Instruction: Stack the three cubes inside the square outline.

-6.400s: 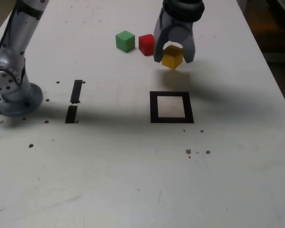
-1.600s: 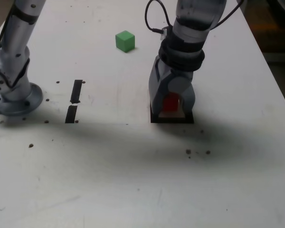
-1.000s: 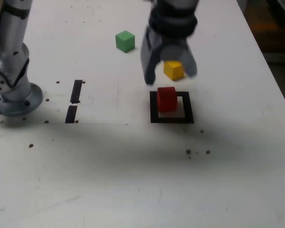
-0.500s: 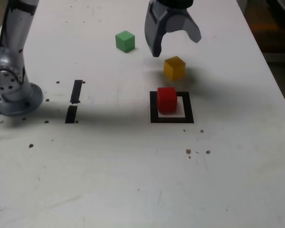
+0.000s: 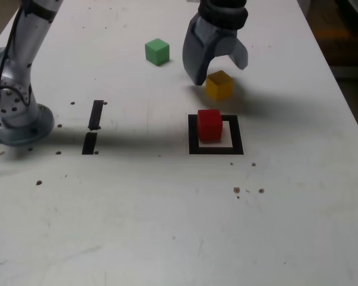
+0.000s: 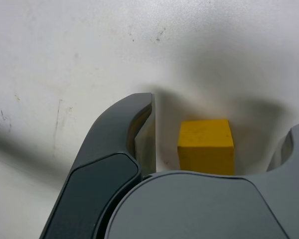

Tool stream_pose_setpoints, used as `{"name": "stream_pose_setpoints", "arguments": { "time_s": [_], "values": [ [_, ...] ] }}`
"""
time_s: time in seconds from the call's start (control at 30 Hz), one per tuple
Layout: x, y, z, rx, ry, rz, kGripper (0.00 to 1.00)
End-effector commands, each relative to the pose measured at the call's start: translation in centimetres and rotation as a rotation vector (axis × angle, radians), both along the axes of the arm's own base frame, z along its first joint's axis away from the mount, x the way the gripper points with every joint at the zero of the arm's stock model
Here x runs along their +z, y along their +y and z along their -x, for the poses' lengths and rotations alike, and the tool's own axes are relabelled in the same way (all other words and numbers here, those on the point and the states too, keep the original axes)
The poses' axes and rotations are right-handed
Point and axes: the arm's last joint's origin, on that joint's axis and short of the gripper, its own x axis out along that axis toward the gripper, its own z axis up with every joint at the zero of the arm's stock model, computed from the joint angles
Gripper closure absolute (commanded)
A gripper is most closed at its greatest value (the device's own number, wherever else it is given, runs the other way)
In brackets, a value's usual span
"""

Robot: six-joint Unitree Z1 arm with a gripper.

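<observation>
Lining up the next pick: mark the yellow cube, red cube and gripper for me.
yellow cube [image 5: 219,87], exterior view, front face
red cube [image 5: 209,126], exterior view, front face
gripper [image 5: 218,64], exterior view, midway between fingertips

one cube [image 5: 209,124] in square outline [image 5: 215,151] | second cube [image 5: 219,84] behind | third cube [image 5: 157,51] far-left, exterior view

Exterior view: high, angled down over whole counter [image 5: 167,226]. Wrist view: close, facing down past hand [image 6: 217,144]. Shared: yellow cube [image 5: 219,84].

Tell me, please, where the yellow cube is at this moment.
In the exterior view the yellow cube sits on the white table just beyond the square outline and the red cube, under the open gripper.
</observation>
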Motion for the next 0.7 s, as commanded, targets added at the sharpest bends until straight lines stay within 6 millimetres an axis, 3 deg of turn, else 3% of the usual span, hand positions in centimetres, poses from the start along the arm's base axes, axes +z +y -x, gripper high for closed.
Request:
{"name": "stream_pose_setpoints", "arguments": {
  "time_s": [0.0,0.33,0.4,0.57,0.67],
  "values": [
    [-0.4,-0.2,-0.4,0.008,0.006,0.003,0.16],
    [-1.7,-0.7,-1.5,0.011,-0.022,0.026,0.23],
    [-1.7,-0.7,-1.6,0.014,-0.023,0.026,0.31],
    [-1.4,-0.7,-1.4,0.035,-0.033,-0.001,0.63],
    [-1.2,-0.8,-1.2,0.045,-0.045,-0.018,0.74]
  ]
}}
